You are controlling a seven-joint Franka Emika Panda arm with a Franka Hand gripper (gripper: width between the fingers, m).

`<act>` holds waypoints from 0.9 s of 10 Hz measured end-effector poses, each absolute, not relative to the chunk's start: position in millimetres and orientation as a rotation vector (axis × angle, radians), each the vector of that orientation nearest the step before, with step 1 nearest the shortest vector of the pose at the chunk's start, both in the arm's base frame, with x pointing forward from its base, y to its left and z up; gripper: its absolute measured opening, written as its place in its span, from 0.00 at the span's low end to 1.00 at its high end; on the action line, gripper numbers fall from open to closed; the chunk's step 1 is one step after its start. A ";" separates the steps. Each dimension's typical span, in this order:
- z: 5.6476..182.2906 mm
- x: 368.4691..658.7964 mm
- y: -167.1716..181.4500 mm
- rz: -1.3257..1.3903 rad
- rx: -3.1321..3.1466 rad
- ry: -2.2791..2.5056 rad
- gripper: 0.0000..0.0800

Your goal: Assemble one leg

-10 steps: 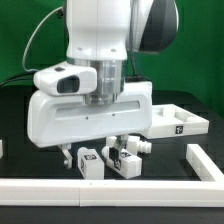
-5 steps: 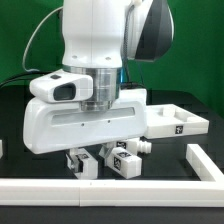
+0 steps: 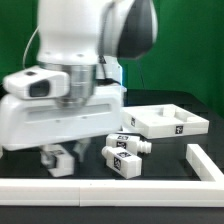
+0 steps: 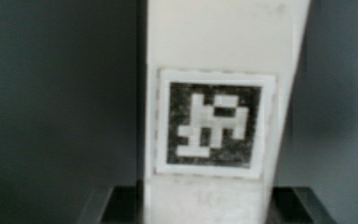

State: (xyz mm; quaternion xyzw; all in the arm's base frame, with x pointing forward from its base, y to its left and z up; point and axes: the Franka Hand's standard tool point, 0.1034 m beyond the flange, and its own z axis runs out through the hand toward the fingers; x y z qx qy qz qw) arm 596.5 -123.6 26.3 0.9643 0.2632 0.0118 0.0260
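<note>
The two-finger gripper (image 3: 57,158) seems closed on the small white oblong plastic leg (image 3: 64,163) with its square tag (image 4: 211,118), well to the exterior view's left of the large flat white rimmed panel (image 3: 170,122); I judge it should hold firmly and keep the leg from tilting.

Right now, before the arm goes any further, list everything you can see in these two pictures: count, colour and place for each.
held leg: 1, white with a black-and-white tag, between the gripper fingers at the exterior view's left; fills the wrist view.
loose legs: 2, white, tagged, close together mid-table; the farther one shows its peg.
rimmed panel: 1, white, tagged, behind the loose legs.
border rail: 1, white, along the front, turning back at the exterior view's right.
table: 1, black.
backdrop: 1, green, behind.
arm: 1, white.
gripper: 1, white body, dark fingers, closed on the held leg.
</note>
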 end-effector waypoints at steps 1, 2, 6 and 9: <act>21.7 595.1 -127.4 0.034 2.982 0.805 0.36; 17.8 593.0 -128.9 0.024 2.986 0.800 0.36; 17.8 593.9 -127.0 0.037 2.984 0.792 0.46; 39.3 600.7 -107.3 0.045 3.001 0.744 0.78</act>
